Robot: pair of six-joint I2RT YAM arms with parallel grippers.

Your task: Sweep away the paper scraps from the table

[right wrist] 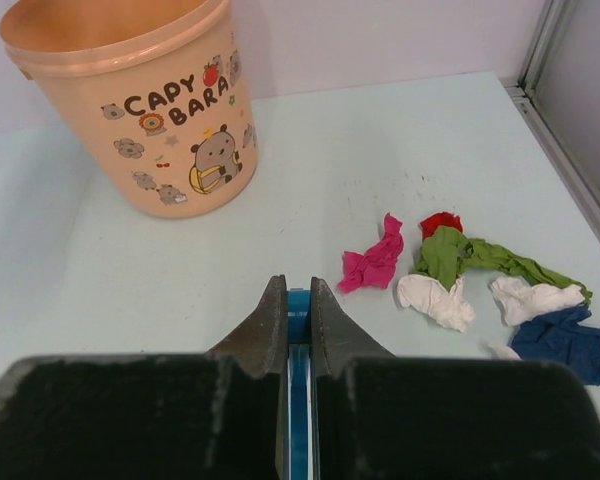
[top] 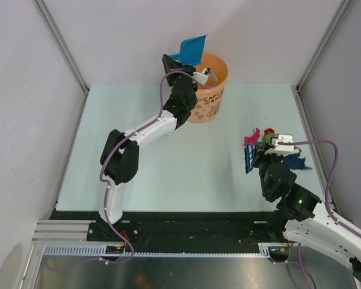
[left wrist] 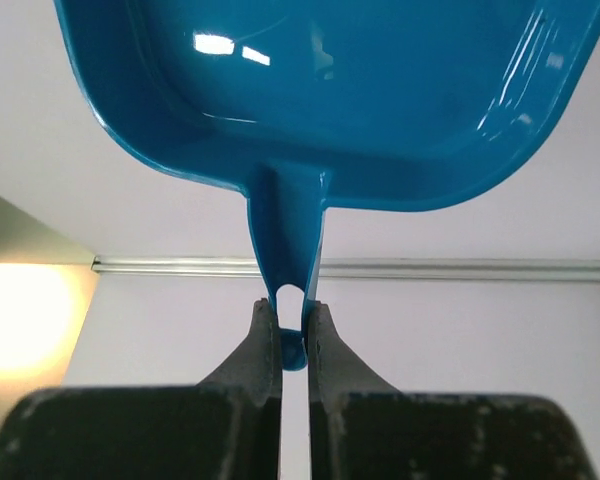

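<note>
Paper scraps [right wrist: 445, 256] lie bunched at the right side of the tabletop [right wrist: 310, 170], well apart from the orange bucket [right wrist: 150, 110]. Your right claw [right wrist: 298, 287], near them, pinches the blue brush [right wrist: 298, 420]; your left claw [left wrist: 293, 308] pinches the blue dustpan [left wrist: 320, 90] by its handle above the bucket.

The table [top: 216, 168] is viewed whole from high above its near edge. The left wrist view is tilted upward, close along the left claw [left wrist: 293, 308], onto the dustpan [left wrist: 320, 90] and wall [left wrist: 460, 330]. The right wrist view is angled down, low over the table; bucket [right wrist: 130, 110] and scraps [right wrist: 375, 265] are shared with the top view.
</note>
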